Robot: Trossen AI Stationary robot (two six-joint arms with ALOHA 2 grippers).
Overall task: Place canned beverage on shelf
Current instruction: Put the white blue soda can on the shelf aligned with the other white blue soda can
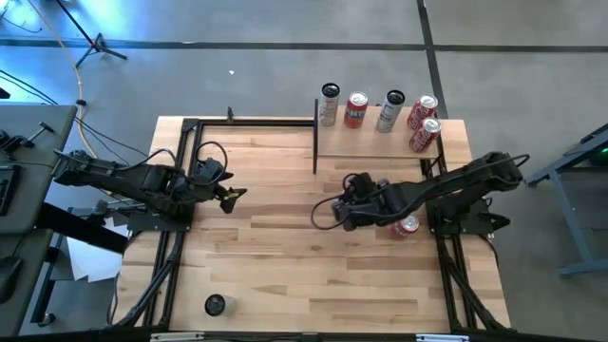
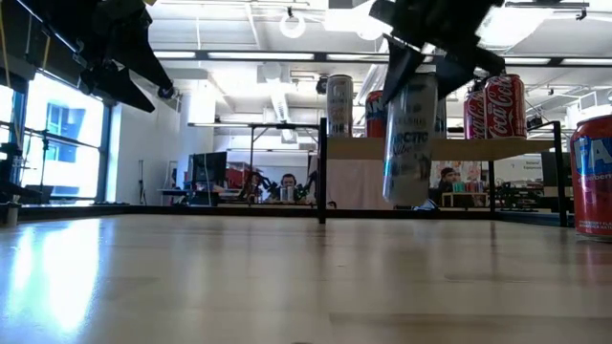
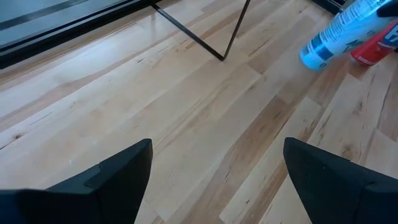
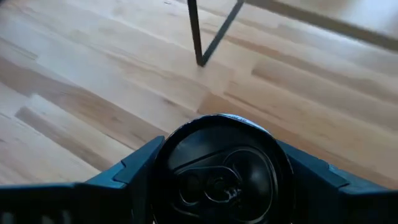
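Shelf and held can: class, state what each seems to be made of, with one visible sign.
Shelf: apparently pale wood board, visible grain, on thin black uprights, probably metal. Can in the right end effector: probably metal, glossy printed wall, dark pull-tab top.

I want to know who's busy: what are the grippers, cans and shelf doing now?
right gripper: shut on the silver can, held upright above the table.
left gripper: open, empty.
shelf: five cans standing on it.
red can: upright on the table.
dark can: upright on the table, alone.
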